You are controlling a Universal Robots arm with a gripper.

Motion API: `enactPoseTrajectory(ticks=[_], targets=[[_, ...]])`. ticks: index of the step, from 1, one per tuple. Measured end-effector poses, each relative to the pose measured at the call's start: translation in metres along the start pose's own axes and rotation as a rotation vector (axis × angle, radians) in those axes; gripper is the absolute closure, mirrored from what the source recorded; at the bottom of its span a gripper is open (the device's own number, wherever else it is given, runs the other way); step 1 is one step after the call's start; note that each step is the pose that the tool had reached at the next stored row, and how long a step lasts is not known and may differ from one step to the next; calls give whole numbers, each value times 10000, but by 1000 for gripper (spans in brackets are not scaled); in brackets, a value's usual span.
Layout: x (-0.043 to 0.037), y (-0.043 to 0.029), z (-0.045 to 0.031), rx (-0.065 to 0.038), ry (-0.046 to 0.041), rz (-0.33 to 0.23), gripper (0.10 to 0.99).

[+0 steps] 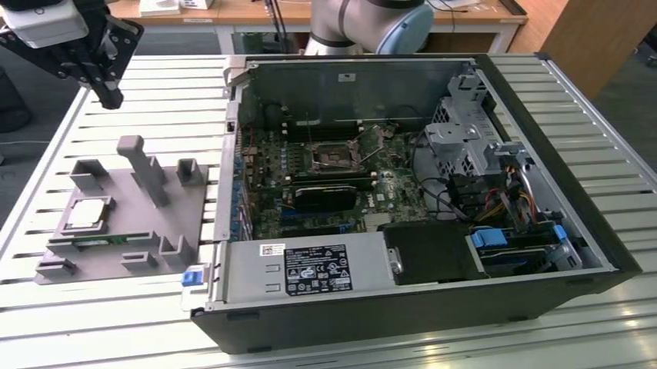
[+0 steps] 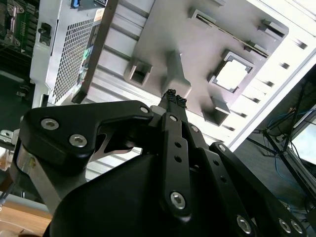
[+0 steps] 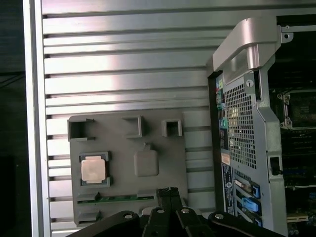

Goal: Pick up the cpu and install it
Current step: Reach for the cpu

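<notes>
The cpu (image 1: 88, 214) is a small silver square lying flat in a recess of the grey holder block (image 1: 134, 223), on the exterior view's left. It also shows in both wrist views, cpu (image 3: 94, 169) and cpu (image 2: 232, 75). My gripper (image 1: 108, 98) hangs high above the table, beyond the holder's far end and well clear of the chip. Its fingertips (image 2: 173, 97) are pressed together with nothing between them, as the gripper (image 3: 169, 191) also shows in the first wrist view. The bare processor socket (image 1: 331, 156) sits in the middle of the motherboard inside the open computer case (image 1: 575, 231).
A green memory stick (image 3: 123, 198) lies in a slot of the holder block (image 3: 126, 143) beside the cpu. A tall post rises from the block. The case wall (image 3: 242, 123) stands close to the holder. Everything rests on a slatted metal table (image 1: 92, 323).
</notes>
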State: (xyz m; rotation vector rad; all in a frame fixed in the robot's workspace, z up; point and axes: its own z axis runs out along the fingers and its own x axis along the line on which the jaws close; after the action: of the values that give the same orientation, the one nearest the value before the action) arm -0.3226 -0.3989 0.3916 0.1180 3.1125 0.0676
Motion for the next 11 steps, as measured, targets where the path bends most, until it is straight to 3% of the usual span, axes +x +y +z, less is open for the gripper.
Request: enactPoseTrajectory(ticks=[11], targets=[[153, -12, -1, -1, -1, 0, 980]])
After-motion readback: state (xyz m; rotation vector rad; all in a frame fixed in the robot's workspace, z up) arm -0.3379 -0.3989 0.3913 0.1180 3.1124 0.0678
